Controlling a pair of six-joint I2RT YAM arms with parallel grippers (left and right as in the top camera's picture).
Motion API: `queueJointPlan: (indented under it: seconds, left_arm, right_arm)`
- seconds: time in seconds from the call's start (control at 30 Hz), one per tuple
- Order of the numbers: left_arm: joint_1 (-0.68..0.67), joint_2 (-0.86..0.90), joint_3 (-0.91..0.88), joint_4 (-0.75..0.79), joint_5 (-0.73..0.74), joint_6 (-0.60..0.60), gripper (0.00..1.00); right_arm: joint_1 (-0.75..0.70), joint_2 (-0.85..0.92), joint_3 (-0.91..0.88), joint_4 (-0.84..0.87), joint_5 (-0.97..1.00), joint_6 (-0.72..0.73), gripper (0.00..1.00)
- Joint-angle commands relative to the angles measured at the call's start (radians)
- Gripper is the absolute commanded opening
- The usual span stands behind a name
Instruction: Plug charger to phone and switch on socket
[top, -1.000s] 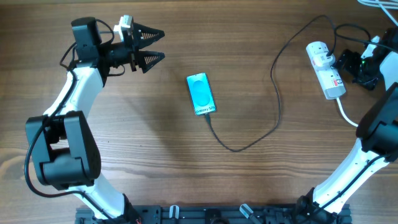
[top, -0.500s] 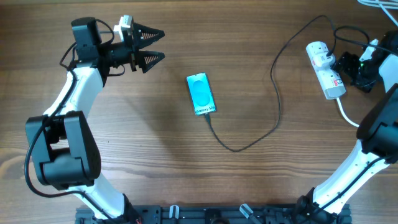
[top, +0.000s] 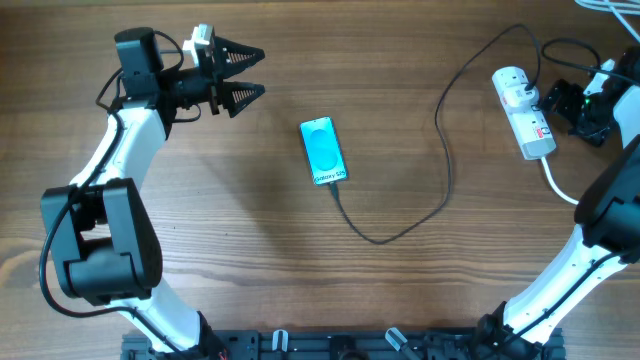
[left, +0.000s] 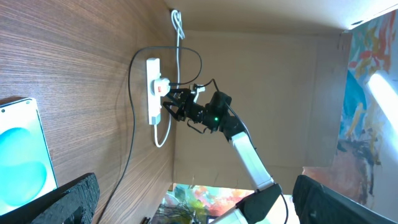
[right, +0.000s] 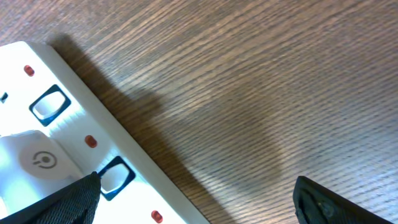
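Note:
The phone (top: 324, 151) lies face up mid-table, its teal screen lit, and it also shows at the lower left as the phone (left: 22, 152). The charger (top: 443, 190), a thin black cable, runs from the phone's lower edge in a loop up to a white plug on the socket (top: 525, 118) at the far right. My right gripper (top: 562, 100) stands open just right of the socket. In the right wrist view, the socket (right: 62, 134) shows two rocker switches, and one finger (right: 71, 202) of the right gripper (right: 199, 205) hangs by the nearer switch (right: 115, 176). My left gripper (top: 256, 74) is open and empty, left of the phone.
A thick white cord (top: 557, 182) leaves the socket toward the right arm's base. Black robot cables (top: 565, 50) loop behind the socket. Bare wooden table (top: 230, 220) lies between the phone and the left arm. In the left wrist view, the far socket (left: 153, 90) and right arm (left: 214, 117) show.
The right gripper has stayed beside the socket. The left arm, phone and cable have not moved.

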Motion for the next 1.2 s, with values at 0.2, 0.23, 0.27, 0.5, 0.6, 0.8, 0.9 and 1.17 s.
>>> queueJointPlan:
  seconds: [0.2,0.23,0.27,0.5,0.6,0.8,0.9,1.17]
  left_arm:
    - [0.005,-0.014,0.002,0.003,0.001,0.021,1.0]
    - [0.005,-0.014,0.002,0.003,0.001,0.021,1.0]
    - [0.005,-0.014,0.002,0.003,0.001,0.021,1.0]
    - [0.005,-0.014,0.002,0.003,0.001,0.021,1.0]
    - [0.005,-0.014,0.002,0.003,0.001,0.021,1.0]
    - [0.005,-0.014,0.002,0.003,0.001,0.021,1.0]
    - [0.005,-0.014,0.002,0.003,0.001,0.021,1.0]
    - [0.005,-0.014,0.002,0.003,0.001,0.021,1.0]
  right_arm:
    - [0.0,0.022,0.014,0.026,-0.038,-0.032,1.0]
    - [0.0,0.022,0.014,0.026,-0.038,-0.032,1.0]
    - [0.0,0.022,0.014,0.021,-0.037,-0.033,1.0]
    - [0.0,0.022,-0.015,0.019,0.003,-0.033,1.0]
    - [0.003,0.022,-0.02,0.009,0.004,-0.05,1.0]
    - [0.022,0.022,-0.023,0.005,0.098,-0.058,0.99]
    - [0.036,0.022,-0.024,0.02,0.106,-0.058,0.99]
    - [0.07,0.022,-0.029,0.041,0.107,-0.059,1.0]
